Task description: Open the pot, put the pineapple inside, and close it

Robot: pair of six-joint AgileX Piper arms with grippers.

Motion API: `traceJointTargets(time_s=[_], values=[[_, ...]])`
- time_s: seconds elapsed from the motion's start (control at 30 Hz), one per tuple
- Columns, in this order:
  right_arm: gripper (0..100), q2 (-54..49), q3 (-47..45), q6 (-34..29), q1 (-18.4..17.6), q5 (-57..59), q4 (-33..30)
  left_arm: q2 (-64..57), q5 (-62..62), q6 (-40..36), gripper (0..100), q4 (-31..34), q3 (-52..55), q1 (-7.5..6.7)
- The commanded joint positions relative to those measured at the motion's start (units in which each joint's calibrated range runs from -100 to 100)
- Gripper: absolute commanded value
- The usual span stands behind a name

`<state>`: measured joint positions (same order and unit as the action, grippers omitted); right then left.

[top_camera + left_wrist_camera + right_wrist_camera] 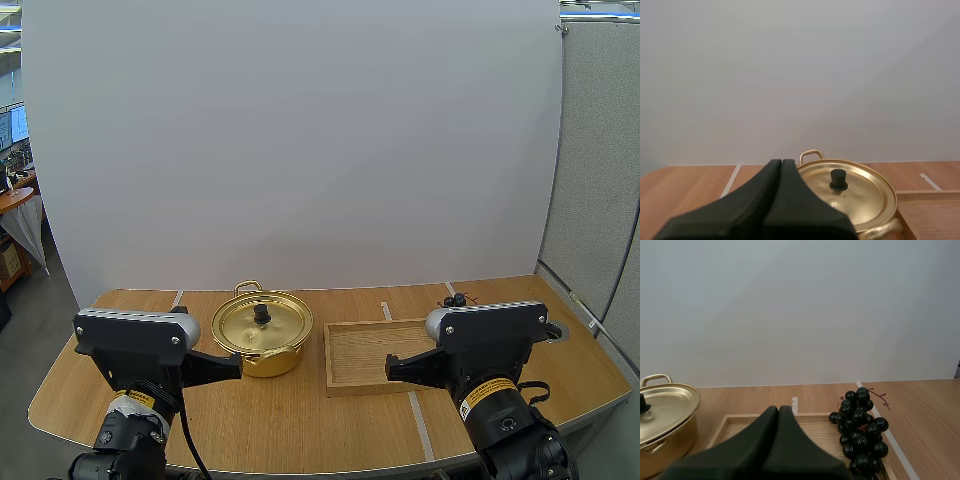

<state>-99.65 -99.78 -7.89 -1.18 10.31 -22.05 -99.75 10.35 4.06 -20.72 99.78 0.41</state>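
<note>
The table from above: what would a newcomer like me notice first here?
A shiny gold pot with its lid on stands left of centre on the table, beside a shallow wooden tray. A bunch of dark grapes lies at the tray's far right corner. Nearer the front, the left hand and right hand, each a shut black wedge, point toward the pot and the tray.
</note>
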Motion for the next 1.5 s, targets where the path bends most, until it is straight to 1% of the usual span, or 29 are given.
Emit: traceJointTargets(time_s=[0.0, 0.1, 0.2, 0.27, 0.33, 0.37, 0.47, 0.6, 0.73, 0.8, 0.9, 0.97, 1.2, 1.47], values=[[0, -0.35, -0.22, 1.80, 0.29, 6.36, 1.21, -0.25, 3.60, 0.09, 0, -0.89, 0.22, 0.08], [0, -0.35, -0.22, 6.37, 0.29, 11.60, 4.13, -0.25, 8.33, -0.21, 0, -0.89, 0.22, 0.08], [0, -0.35, -0.22, 12.39, 0.29, 16.29, 11.10, -0.25, 14.36, -0.21, 0, -0.89, 0.22, 0.08], [0, -0.35, -0.22, 17.11, 0.29, 20.01, 16.87, -0.25, 14.38, -0.21, 0, -0.78, 0.22, 0.08], [0, -0.35, -0.22, 20.61, 0.29, 20.95, 19.74, -0.25, 14.72, -0.21, 0, -0.26, 0.22, 0.08], [0, -0.35, -0.22, 21.77, 0.29, 20.95, 20.12, -0.25, 15.21, -0.21, 0, -0.03, 0.22, 0.08], [0, -0.35, -0.22, 22.61, 0.29, 20.95, 20.12, -0.25, 16.39, -0.21, 0, 0.89, 0.22, 0.17], [0, -0.35, -0.22, 22.69, 0.29, 21.10, 20.35, -0.25, 18.76, -0.55, 0, 4.87, 0.22, 0.61], [0, -0.35, -0.22, 22.69, 0.29, 21.10, 20.47, -0.25, 19.44, -3.96, 0, 6.66, 0.22, 0.66], [0, -0.35, -0.22, 22.69, 0.29, 21.10, 20.47, -0.25, 19.98, -5.94, 0, 6.92, 0.22, 0.66], [0, -0.35, -0.22, 22.69, 0.29, 21.10, 20.47, -0.25, 21.05, -9.21, 0, 7.34, 0.22, 1.07], [0, -0.35, -0.22, 22.69, 0.29, 21.10, 20.47, -0.25, 21.25, -10.04, 0, 7.49, 0.22, 1.14], [0, -0.35, -0.22, 22.69, 0.35, 21.10, 20.57, -0.25, 21.73, -10.04, 0, 7.79, 0.22, 1.14], [0, -0.35, -0.22, 22.50, 1.92, 21.10, 20.96, -0.25, 21.70, -9.93, 0, 7.89, 0.22, 1.14]])
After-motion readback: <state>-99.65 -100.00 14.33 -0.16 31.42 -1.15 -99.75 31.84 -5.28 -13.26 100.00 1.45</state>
